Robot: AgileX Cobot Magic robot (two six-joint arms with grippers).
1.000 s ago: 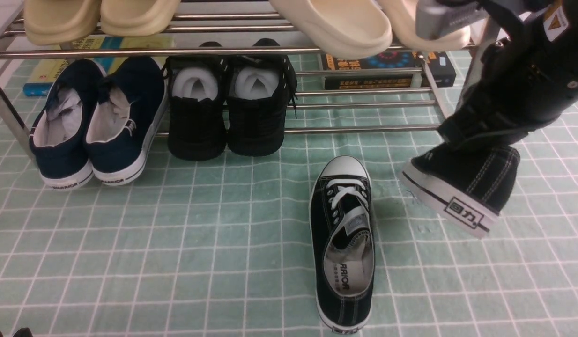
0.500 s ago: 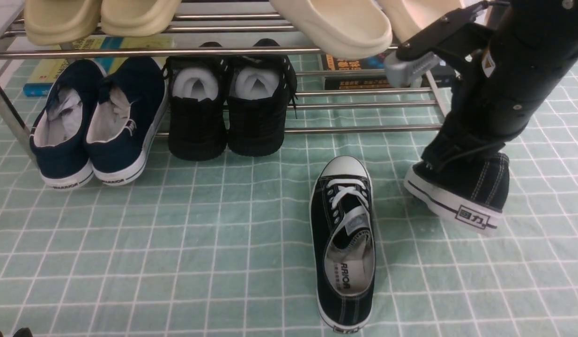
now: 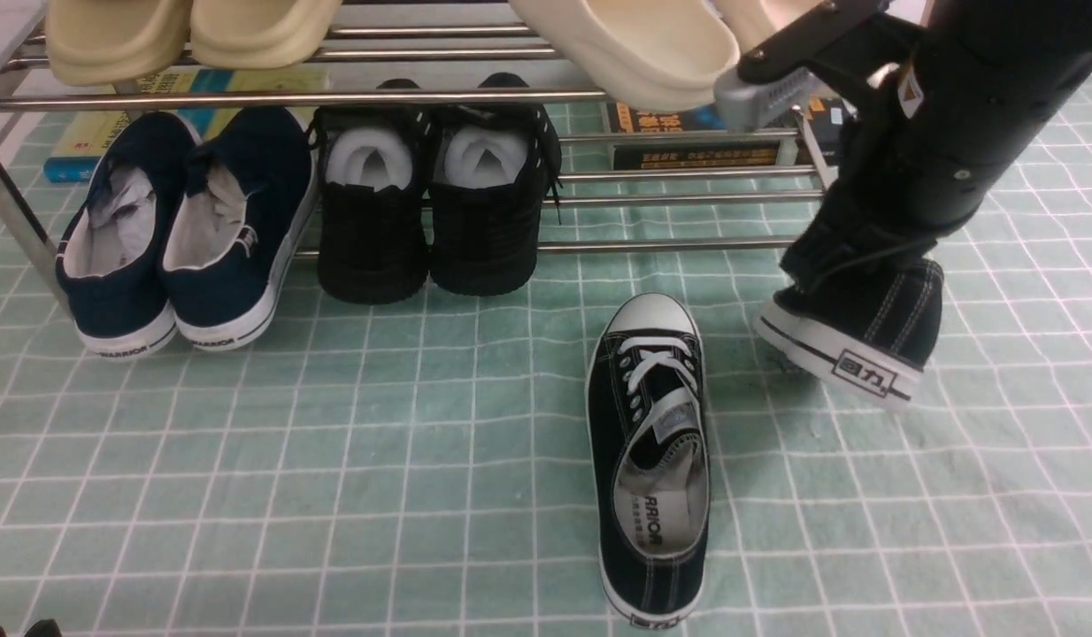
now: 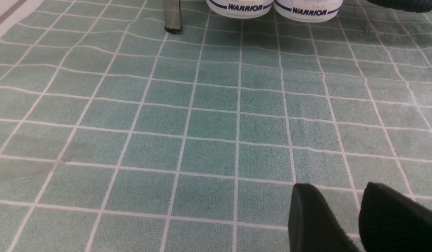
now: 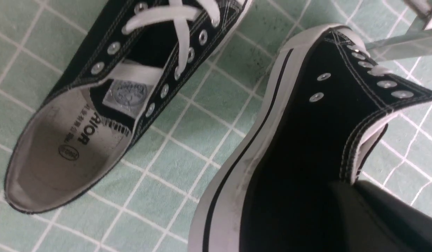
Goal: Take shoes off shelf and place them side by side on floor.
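One black canvas sneaker [image 3: 648, 460] lies flat on the pale green floor [image 3: 378, 442], its white toe cap toward the chrome shelf [image 3: 670, 243]. The other sneaker [image 3: 851, 332] is to its right, tilted with the heel logo facing me. My right gripper [image 3: 842, 257] is shut on this sneaker's collar. In the right wrist view the held sneaker [image 5: 300, 140] fills the middle, a dark finger [image 5: 377, 217] sits at its collar, and the floor sneaker [image 5: 107, 94] is beside it. My left gripper [image 4: 340, 185] hovers low over bare floor, open and empty.
Navy slip-ons [image 3: 183, 230] and all-black paper-stuffed shoes [image 3: 431, 203] sit on the lower tier. Cream slippers [image 3: 634, 44] rest on the upper tier, with books [image 3: 732, 133] behind. A shelf leg [image 4: 172, 15] and the navy heels [image 4: 272, 5] stand ahead of the left gripper.
My right arm has carried the held sneaker a little left and toward the shelf, bringing it lower over the floor. The sneaker on the floor has not moved.
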